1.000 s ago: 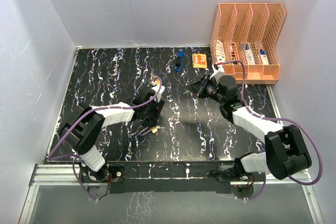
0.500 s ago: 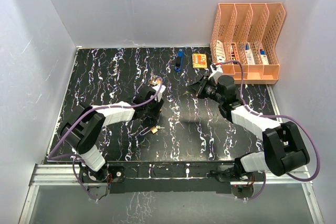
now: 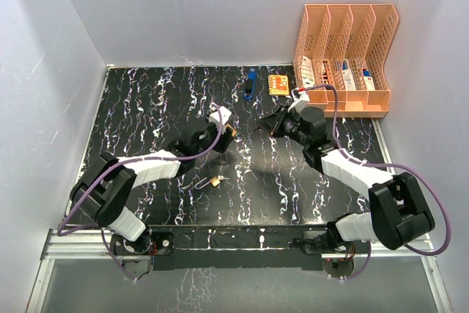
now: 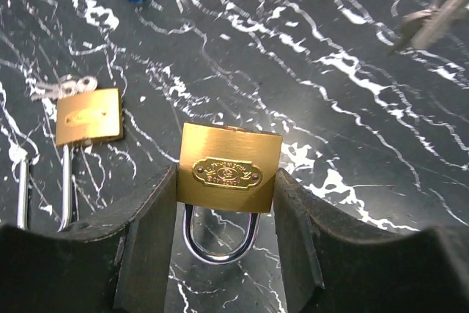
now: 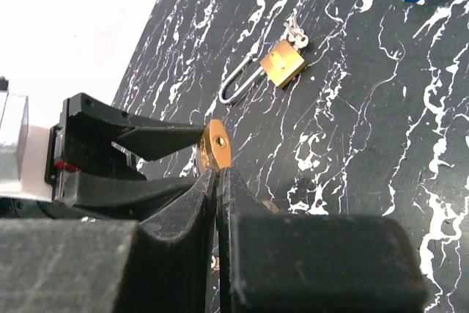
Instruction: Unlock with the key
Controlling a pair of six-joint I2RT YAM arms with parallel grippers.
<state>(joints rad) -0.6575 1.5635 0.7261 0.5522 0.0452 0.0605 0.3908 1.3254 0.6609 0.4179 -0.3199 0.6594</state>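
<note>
The left gripper [image 4: 227, 177] is about half open and clamped on a padlock [image 4: 230, 163], its two black fingers [image 4: 150, 232] pressing the lock's left and right flanks. The lock sits square between the fingertips, its face turned to the wrist camera and its shackle [image 4: 220, 243] pointing to 6 o'clock, back into the gap between the jaws. The body is brushed brass, a rounded rectangle with a small embossed oval plate at its middle; the shackle is a polished steel U.

The right gripper [image 5: 218, 174] has its jaws pressed together, its tips a few centimetres short of the held lock. In the top view it lies at 3 o'clock from that lock. Whether anything thin is pinched between its fingers I cannot tell.

A second padlock [image 4: 89, 116], brass with a longer steel shackle and keys [image 4: 64, 88] at its base, lies flat on the black, white-veined table [image 4: 330, 108], at 6 o'clock from the left gripper in the top view.
</note>
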